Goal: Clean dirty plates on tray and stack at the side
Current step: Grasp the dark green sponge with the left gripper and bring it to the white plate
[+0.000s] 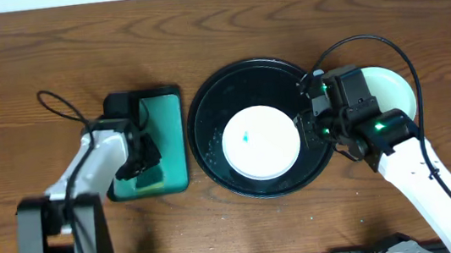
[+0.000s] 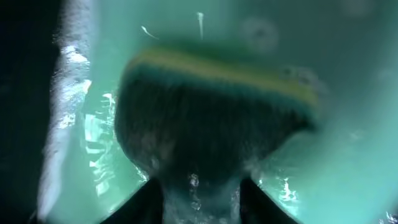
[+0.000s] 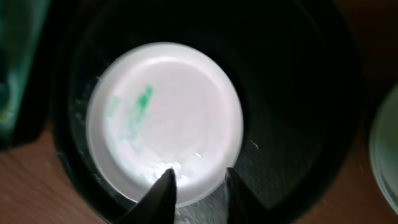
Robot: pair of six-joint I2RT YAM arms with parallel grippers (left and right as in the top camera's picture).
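A white plate [image 1: 261,142] with a small teal smear lies flat in the round black tray [image 1: 208,120]. In the right wrist view the plate [image 3: 165,118] fills the middle, and its near rim runs between the tips of my right gripper [image 3: 199,177]. That gripper [image 1: 303,129] stands narrowly open at the plate's right edge and holds nothing. A second, pale plate [image 1: 396,90] rests on the table to the right of the tray, partly under my right arm. My left gripper [image 2: 202,193] is closing on a yellow-and-dark sponge [image 2: 217,106], which is between its fingers but not yet pinched.
The sponge lies in a rectangular teal tray [image 1: 172,141] with a black edge, left of the round tray, and my left gripper [image 1: 142,160] reaches down into it. That tray's floor [image 2: 354,155] looks wet. Black cables loop over both arms.
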